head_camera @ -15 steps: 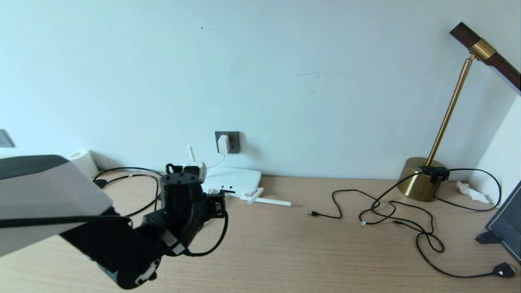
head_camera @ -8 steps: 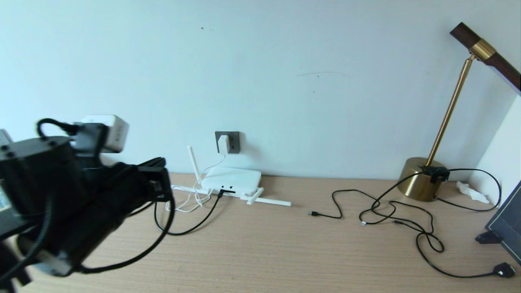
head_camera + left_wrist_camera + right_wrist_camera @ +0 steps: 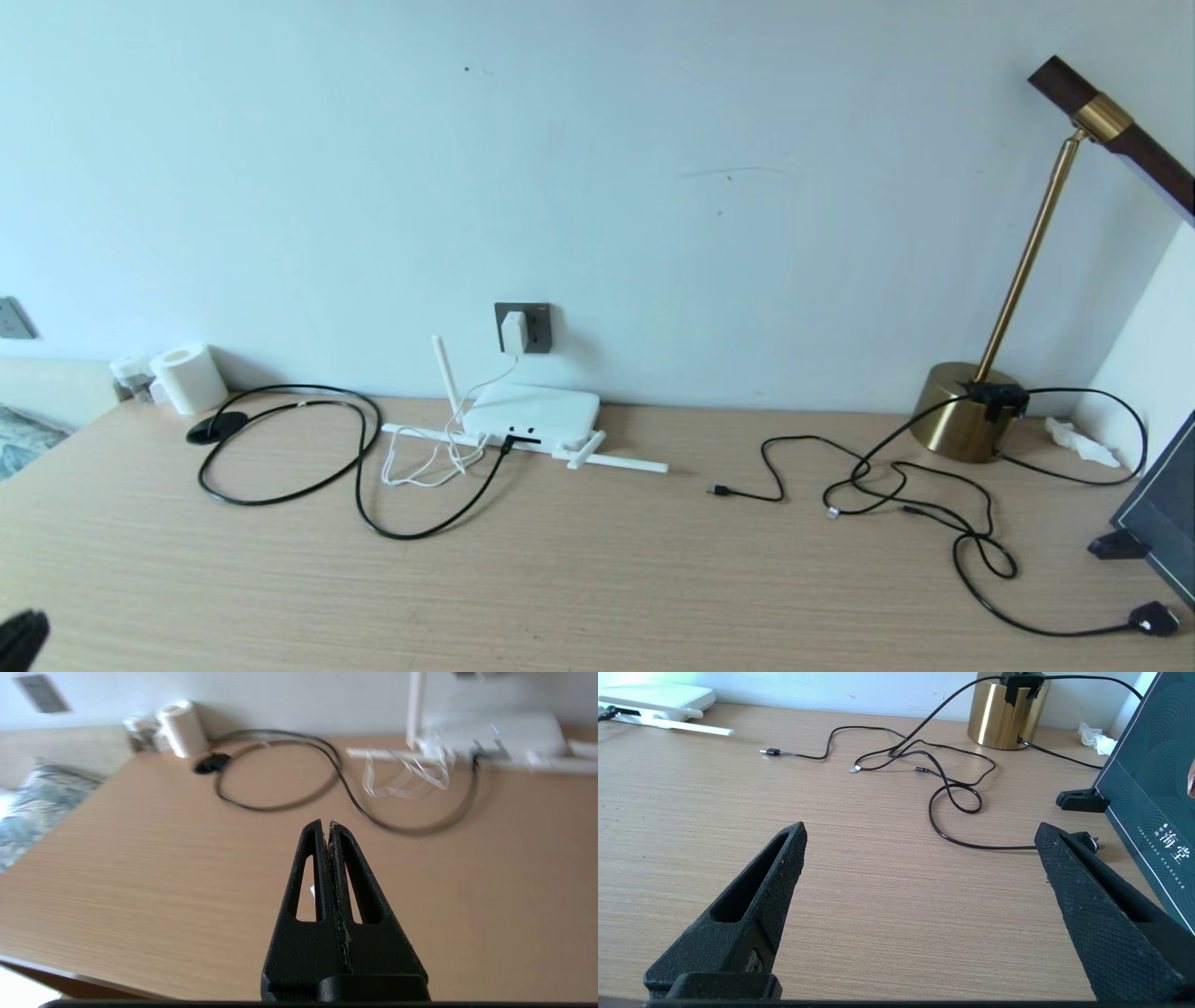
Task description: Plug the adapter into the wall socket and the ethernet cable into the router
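The white adapter sits in the dark grey wall socket, and its thin white cord hangs down to the desk. Below it lies the white router with stick antennas. The black ethernet cable loops across the desk, and its plug end is in the router's front edge. My left gripper is shut with nothing in it and hovers over the near left of the desk, well back from the router. My right gripper stands open and empty over the near right of the desk.
A brass lamp stands at the back right, with thin black cables trailing from it. A dark green box leans at the right edge. A paper roll and a black disc sit at the back left.
My left arm has pulled back from the router toward the near left and almost left the head view. The ethernet cable stays in the router.
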Motion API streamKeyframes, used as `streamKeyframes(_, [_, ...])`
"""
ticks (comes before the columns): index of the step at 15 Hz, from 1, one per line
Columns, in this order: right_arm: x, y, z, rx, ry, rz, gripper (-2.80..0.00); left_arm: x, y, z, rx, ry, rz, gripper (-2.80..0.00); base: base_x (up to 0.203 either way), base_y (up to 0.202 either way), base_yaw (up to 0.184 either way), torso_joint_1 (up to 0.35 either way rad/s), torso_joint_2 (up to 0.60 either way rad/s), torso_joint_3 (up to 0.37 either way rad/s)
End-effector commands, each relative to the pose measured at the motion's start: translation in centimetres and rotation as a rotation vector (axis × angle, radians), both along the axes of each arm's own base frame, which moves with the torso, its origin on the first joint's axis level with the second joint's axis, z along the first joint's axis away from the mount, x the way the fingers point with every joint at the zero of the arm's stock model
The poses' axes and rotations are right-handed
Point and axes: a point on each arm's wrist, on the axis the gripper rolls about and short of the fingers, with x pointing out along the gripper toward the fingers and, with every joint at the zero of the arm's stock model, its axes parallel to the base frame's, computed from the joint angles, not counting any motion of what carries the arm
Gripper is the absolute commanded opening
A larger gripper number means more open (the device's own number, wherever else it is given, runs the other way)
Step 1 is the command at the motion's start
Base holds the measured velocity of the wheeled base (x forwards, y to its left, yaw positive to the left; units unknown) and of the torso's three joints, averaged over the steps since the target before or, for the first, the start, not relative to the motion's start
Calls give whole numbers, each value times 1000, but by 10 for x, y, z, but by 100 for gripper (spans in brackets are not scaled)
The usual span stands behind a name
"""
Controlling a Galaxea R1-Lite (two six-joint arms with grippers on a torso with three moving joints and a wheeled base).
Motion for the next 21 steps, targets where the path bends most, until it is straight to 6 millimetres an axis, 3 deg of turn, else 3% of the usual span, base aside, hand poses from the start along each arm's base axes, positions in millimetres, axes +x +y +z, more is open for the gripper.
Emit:
streamKeyframes(1, [0, 0, 0, 1, 0, 1, 0, -27, -5, -36, -6, 31, -154, -280, 0, 0, 0, 0, 0, 0])
streamKeyframes(2, [0, 0, 0, 1, 0, 1, 0, -28, -6, -50, -53, 135, -207, -280, 0, 0, 0, 0, 0, 0])
streamKeyframes(5, [0, 0, 0, 1, 1, 1, 0, -28, -6, -57, -120, 182, -353, -280, 0, 0, 0, 0, 0, 0])
streamKeyframes(10, [0, 0, 0, -2, 0, 2, 0, -25, -6, -58, -126, 215, -337, -280, 0, 0, 0, 0, 0, 0])
streamKeyframes(15, [0, 0, 0, 4, 2, 1, 0, -48, -6, -60, -35, -84, -304, -280, 0, 0, 0, 0, 0, 0])
streamKeyframes(21, [0, 0, 0, 8, 2, -2, 0, -50, -5, -61, -170, -123, -230, -280, 0, 0, 0, 0, 0, 0])
